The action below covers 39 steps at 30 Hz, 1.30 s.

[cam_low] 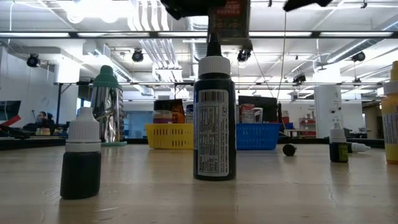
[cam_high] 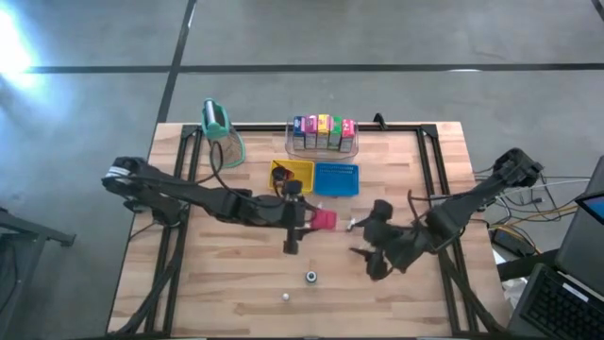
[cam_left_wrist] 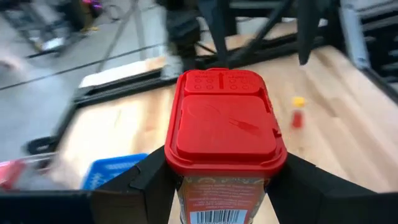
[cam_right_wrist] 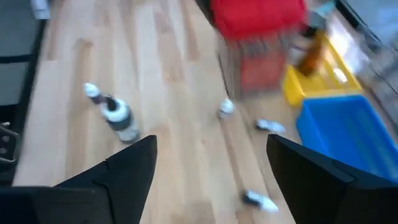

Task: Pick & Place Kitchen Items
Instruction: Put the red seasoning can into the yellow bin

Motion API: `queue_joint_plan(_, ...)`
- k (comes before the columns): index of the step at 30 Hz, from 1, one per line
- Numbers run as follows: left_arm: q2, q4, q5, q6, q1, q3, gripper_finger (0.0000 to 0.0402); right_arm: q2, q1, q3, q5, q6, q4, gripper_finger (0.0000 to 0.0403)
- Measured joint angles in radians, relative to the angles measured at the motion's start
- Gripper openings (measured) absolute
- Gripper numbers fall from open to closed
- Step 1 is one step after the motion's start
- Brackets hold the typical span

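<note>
1. We see the left pincer clamped on a red-lidded container, one dark finger on each flank just below the lid; the container stands upright between the fingers, its long axis vertical.

2. In the high view the left pincer holds the red-lidded container above the desk, near its centre, with the container at about three o'clock from the pincer's wrist.

3. The yellow tray lies at about eleven o'clock from the held container and the blue tray at about one o'clock; both are near it, and the left arm is the nearer of the two arms to them.

4. The right pincer hangs over the desk at about four o'clock from the held container, its fingers spread wide and empty.

5. Through the right wrist view we look between those spread fingers at the red-lidded container ahead, with small dropper bottles scattered on the desk around it.

6. We judge that the coming move turns on carrying the upright container toward twelve o'clock, where the trays and the clear bin of cartons stand.
</note>
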Motion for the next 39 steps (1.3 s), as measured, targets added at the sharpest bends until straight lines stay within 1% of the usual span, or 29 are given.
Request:
queue_joint_plan(4,-0.036,-0.020,-0.113,-0.031,0.004,0.000,0.0220,-0.054,-0.002,-0.001,0.054,0.103,-0.124,0.0300)
queue_joint_plan(6,-0.043,-0.020,-0.195,-0.058,0.012,-0.003,0.0220,-0.079,-0.001,-0.002,0.081,0.141,-0.183,0.0295)
queue_joint_plan(9,-0.045,-0.018,-0.292,-0.100,0.033,-0.007,0.0220,-0.113,-0.001,-0.004,0.133,0.195,-0.266,0.0284)
queue_joint_plan(12,-0.042,-0.017,-0.356,-0.138,0.067,-0.008,0.0219,-0.141,-0.003,-0.008,0.201,0.232,-0.315,0.0273)
queue_joint_plan(15,-0.041,0.003,-0.378,-0.212,0.117,-0.023,0.0216,-0.170,-0.003,-0.011,0.246,0.234,-0.324,0.0263)
queue_joint_plan(17,-0.041,0.071,-0.382,-0.248,0.149,-0.060,0.0214,-0.190,-0.004,-0.013,0.280,0.233,-0.323,0.0257)
queue_joint_plan(21,-0.040,0.227,-0.381,-0.258,0.202,-0.157,0.0213,-0.221,-0.006,-0.019,0.343,0.230,-0.325,0.0247)
queue_joint_plan(24,-0.033,0.336,-0.380,-0.261,0.226,-0.229,0.0213,-0.240,-0.009,-0.030,0.349,0.229,-0.324,0.0243)
queue_joint_plan(28,-0.004,0.438,-0.380,-0.297,0.233,-0.296,0.0213,-0.254,-0.008,-0.049,0.351,0.233,-0.322,0.0244)
queue_joint_plan(31,0.025,0.477,-0.391,-0.318,0.232,-0.315,0.0213,-0.260,-0.008,-0.066,0.369,0.246,-0.321,0.0251)
queue_joint_plan(35,0.067,0.477,-0.415,-0.351,0.233,-0.318,0.0213,-0.263,-0.008,-0.083,0.372,0.266,-0.323,0.0263)
queue_joint_plan(39,0.093,0.478,-0.478,-0.410,0.231,-0.319,0.0212,-0.262,-0.008,-0.087,0.372,0.275,-0.323,0.0272)
